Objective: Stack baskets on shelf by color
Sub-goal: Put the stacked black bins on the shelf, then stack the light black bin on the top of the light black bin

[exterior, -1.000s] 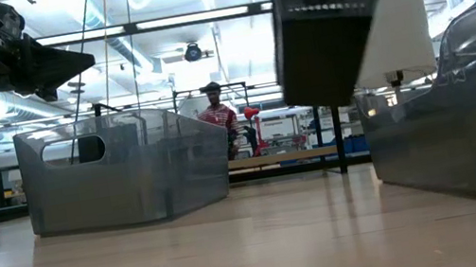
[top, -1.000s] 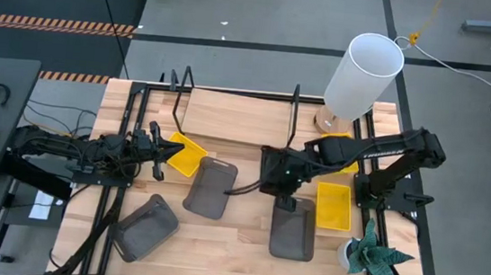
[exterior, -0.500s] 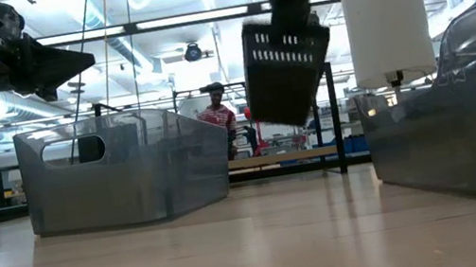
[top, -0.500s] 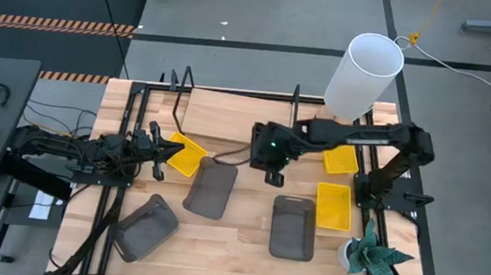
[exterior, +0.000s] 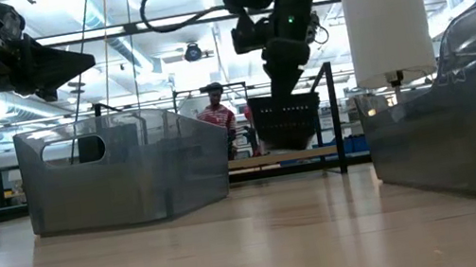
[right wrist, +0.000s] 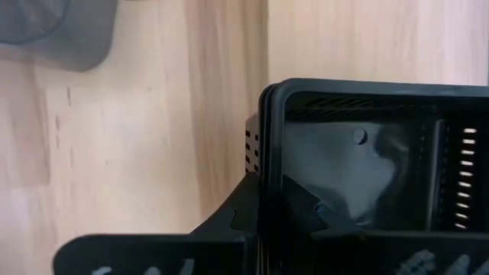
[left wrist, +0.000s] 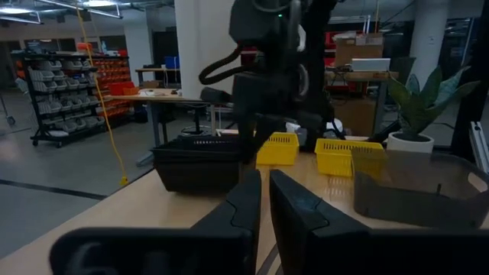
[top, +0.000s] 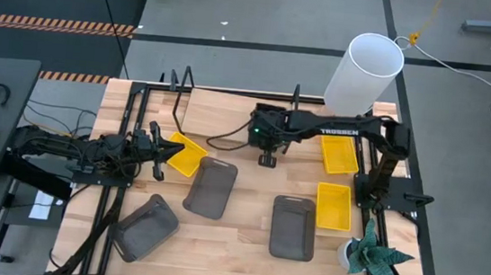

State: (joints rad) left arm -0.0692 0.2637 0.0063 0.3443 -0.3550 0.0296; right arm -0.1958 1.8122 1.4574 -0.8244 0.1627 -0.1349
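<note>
The right jaws [right wrist: 263, 206] are clamped on the rim of a black slotted basket [right wrist: 374, 160], one finger outside the wall and one inside, so the basket hangs from them with its open side turned toward the wrist camera and pale wood showing past it. In the low view the same basket [exterior: 286, 122] hangs below the right jaws [exterior: 286, 83], clear of the surface [exterior: 237, 249] and roughly level, in front of the black uprights of the shelf [exterior: 335, 118]. From above, the right arm reaches across to the shelf's pale board [top: 229, 116], with its jaws [top: 268, 138] over the board's near right corner. Below the jaws on the surface lie two dark grey baskets, one [top: 210, 187] to the left and one [top: 294, 227] to the right, and a third dark grey basket [top: 145, 228] sits farther off toward the front left corner. To the right of the jaws are two yellow baskets, one [top: 338, 154] beside the arm and one [top: 333, 205] nearer the front. The left jaws [top: 161, 154] are closed with nothing between them, held well to the left of the shelf, high above another yellow basket [top: 186, 154]. A white lamp shade [top: 364, 74] stands behind the right arm, and a potted plant [top: 371, 254] sits at the front right corner.
</note>
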